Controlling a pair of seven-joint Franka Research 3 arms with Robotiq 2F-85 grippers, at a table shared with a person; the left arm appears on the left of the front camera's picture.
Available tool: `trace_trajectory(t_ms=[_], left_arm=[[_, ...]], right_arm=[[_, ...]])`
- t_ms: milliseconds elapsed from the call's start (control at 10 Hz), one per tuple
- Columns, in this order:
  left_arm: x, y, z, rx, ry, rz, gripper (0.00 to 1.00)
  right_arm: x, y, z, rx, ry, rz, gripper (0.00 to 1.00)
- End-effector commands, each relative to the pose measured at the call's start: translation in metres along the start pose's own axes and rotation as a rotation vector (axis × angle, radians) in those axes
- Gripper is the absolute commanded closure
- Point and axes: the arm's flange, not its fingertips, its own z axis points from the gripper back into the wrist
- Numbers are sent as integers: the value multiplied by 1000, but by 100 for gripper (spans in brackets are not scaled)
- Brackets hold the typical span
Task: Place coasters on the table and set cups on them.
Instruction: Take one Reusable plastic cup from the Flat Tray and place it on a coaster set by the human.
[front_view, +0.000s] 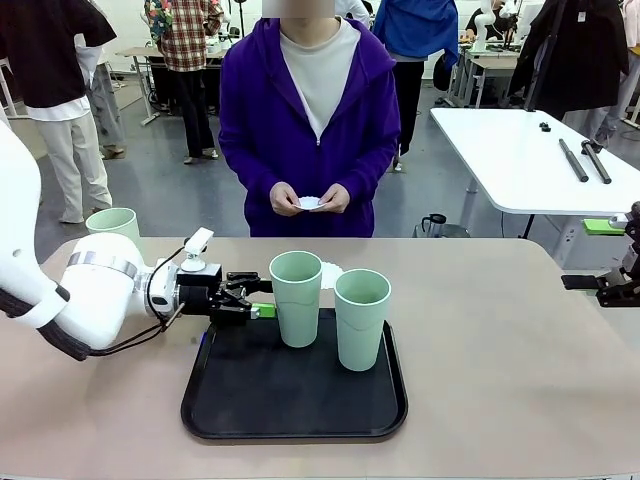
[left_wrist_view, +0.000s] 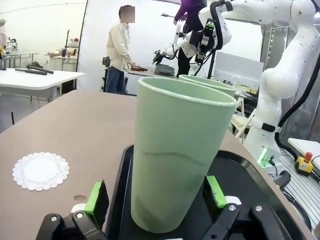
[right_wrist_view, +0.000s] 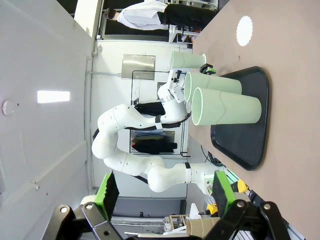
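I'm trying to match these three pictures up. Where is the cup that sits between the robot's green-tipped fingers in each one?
Front view: the cup stands on the tray's left part, at the left gripper's fingertips.
Left wrist view: large, in the middle, between the two green pads.
Right wrist view: turned sideways, the middle one of three.
Shared landmark: the black tray under it.

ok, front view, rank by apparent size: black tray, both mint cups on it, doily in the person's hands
1. black rounded-square plastic tray
2. left pale mint-green plastic tumbler and right tumbler: alike, unranked
3. white paper doily, farthest off, partly covered
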Motion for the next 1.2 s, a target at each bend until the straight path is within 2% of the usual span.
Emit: trace_trajectory(t_ms=[0, 1100], left_arm=[[-2, 4, -13, -10, 19, 16, 0], [-22, 16, -43, -58, 72, 10, 0]], right_arm=[[1, -1, 0, 11, -2, 13, 0], [1, -1, 0, 11, -2, 13, 0]])
